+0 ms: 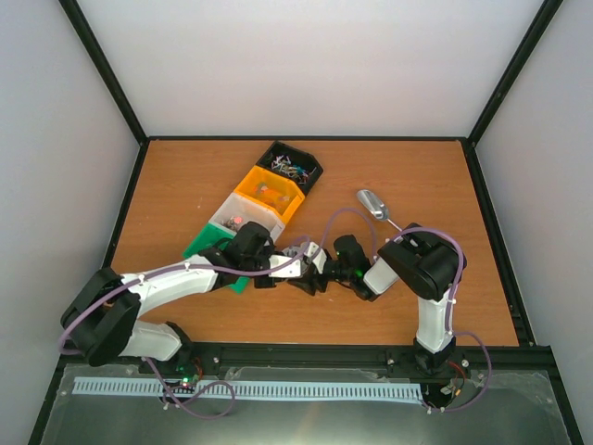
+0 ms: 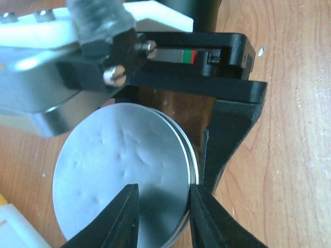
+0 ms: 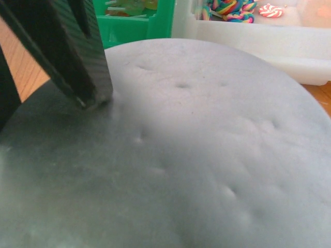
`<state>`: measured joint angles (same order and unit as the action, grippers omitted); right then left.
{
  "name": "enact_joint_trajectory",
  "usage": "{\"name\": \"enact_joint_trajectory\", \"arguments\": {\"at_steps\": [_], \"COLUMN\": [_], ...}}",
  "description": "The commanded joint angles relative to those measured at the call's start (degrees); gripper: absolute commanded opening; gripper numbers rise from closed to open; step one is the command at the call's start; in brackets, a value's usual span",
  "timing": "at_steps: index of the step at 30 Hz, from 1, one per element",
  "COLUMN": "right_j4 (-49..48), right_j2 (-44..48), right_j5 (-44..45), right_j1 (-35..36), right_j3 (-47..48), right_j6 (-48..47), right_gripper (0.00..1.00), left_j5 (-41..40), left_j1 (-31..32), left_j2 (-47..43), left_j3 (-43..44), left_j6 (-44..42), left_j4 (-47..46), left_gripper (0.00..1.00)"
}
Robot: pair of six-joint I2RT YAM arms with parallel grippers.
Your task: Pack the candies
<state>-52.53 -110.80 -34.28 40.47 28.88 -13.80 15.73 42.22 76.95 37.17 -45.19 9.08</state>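
A small round jar with a dented silver lid (image 2: 124, 165) is held over the table's middle between both grippers. My right gripper (image 1: 324, 267) holds the jar; one of its black fingers (image 2: 227, 134) lies against the jar's side. My left gripper (image 2: 163, 194) is partly open on the lid, one tip on the lid's face and the other at its rim. The lid (image 3: 196, 155) fills the right wrist view, where a left finger (image 3: 77, 57) touches it. Candies lie in the black bin (image 1: 289, 169), the orange bin (image 1: 267, 192) and the white bin (image 3: 227, 8).
The black bin (image 1: 313, 165), orange bin (image 1: 248, 183), white bin (image 1: 222, 211) and green bin (image 1: 196, 246) stand in a diagonal row left of centre. A shiny metal scoop (image 1: 373, 204) lies to the right of them. Both arms' cables loop over the near table.
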Motion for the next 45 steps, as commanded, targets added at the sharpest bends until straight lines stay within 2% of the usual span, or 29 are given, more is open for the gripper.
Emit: {"name": "enact_joint_trajectory", "arguments": {"at_steps": [1, 7, 13, 15, 17, 20, 22, 27, 32, 45], "right_j4": [4.7, 4.7, 4.6, 4.6, 4.6, 4.3, 4.2, 3.8, 3.2, 3.1], "right_j2": [-0.5, -0.5, -0.6, -0.5, -0.5, -0.7, -0.7, -1.1, -1.2, -1.1], "right_j5": [-1.8, -1.8, -1.4, -1.3, -1.2, -1.2, -1.1, -0.8, -0.5, -0.3], "right_j1": [0.4, 0.4, 0.4, 0.3, 0.2, 0.2, 0.2, 0.1, 0.1, 0.1], "right_j3": [-1.4, -1.4, -1.4, -1.3, -1.3, -1.2, -1.2, -1.0, -1.0, -1.1], "right_j6": [0.1, 0.1, 0.3, 0.4, 0.5, 0.7, 1.0, 2.0, 2.4, 2.6], "right_gripper": [0.25, 0.25, 0.25, 0.25, 0.25, 0.25, 0.25, 0.25, 0.25, 0.26], "left_j5": [-4.8, -5.3, -1.6, 2.7, 7.1, 11.7, 11.7, 9.8, 8.8, 8.5], "left_j1": [-4.7, -8.9, -11.4, -11.4, -11.4, -11.0, -9.8, -5.4, -4.5, -4.3], "left_j2": [-1.6, -2.5, -4.4, -6.1, -6.7, -6.1, -5.3, -1.3, 1.6, 8.0], "left_j3": [-0.6, -1.3, -0.2, 0.9, 2.6, 2.8, 2.3, 3.0, 3.9, 9.3], "left_j6": [-2.8, -1.6, 1.9, 3.9, 7.0, 11.4, 12.6, 13.7, 15.0, 14.3], "left_j4": [-0.1, -1.0, 1.4, 3.8, 6.1, 4.8, 2.8, 0.0, -3.4, 1.1], "left_gripper": [0.27, 0.26, 0.28, 0.36, 0.60, 0.82, 0.86, 0.88, 0.88, 0.79]}}
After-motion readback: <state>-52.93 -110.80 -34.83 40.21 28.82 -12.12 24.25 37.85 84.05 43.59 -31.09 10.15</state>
